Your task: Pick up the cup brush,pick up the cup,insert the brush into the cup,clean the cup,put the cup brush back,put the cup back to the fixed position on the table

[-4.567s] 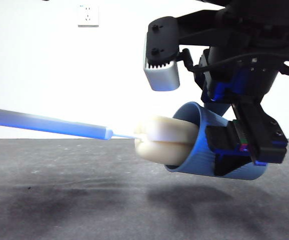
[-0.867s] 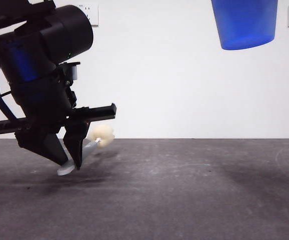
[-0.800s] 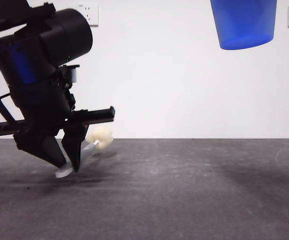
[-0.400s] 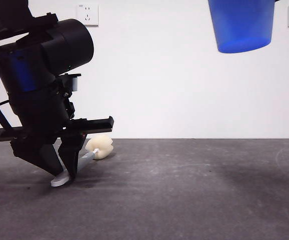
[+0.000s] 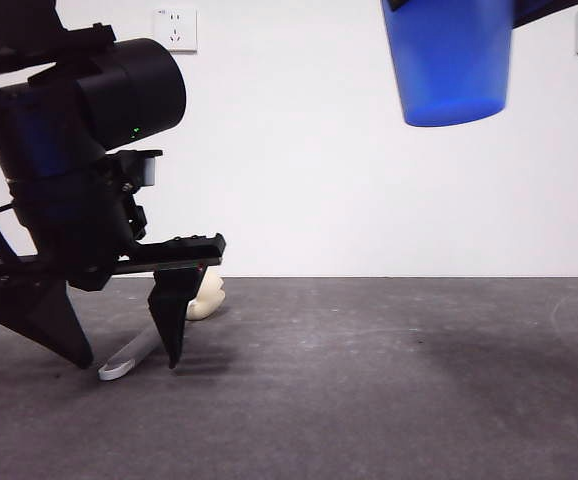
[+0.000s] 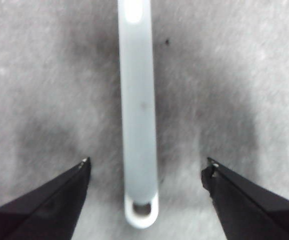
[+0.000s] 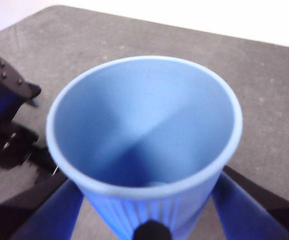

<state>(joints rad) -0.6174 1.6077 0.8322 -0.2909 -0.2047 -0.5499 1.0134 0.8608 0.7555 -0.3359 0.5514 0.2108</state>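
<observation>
The cup brush (image 5: 129, 355) lies on the table (image 5: 369, 380) at the left, its cream sponge head (image 5: 206, 296) toward the back. In the left wrist view its grey handle (image 6: 137, 115) lies flat between my jaws, touching neither. My left gripper (image 5: 124, 345) is open, straddling the handle just above the table. The blue cup (image 5: 449, 60) hangs high at the upper right, upright. The right wrist view shows its open mouth (image 7: 144, 125) with my right gripper (image 7: 149, 220) shut on its ribbed wall.
The left arm's dark body (image 5: 79, 180) fills the left of the front view. White wall sockets (image 5: 175, 28) sit on the back wall. The left arm also shows in the right wrist view (image 7: 4, 120), below and beside the cup.
My left gripper lowered the brush to the table and opened, letting it go. The cup in my right gripper rose, then drifted left and a little lower.
</observation>
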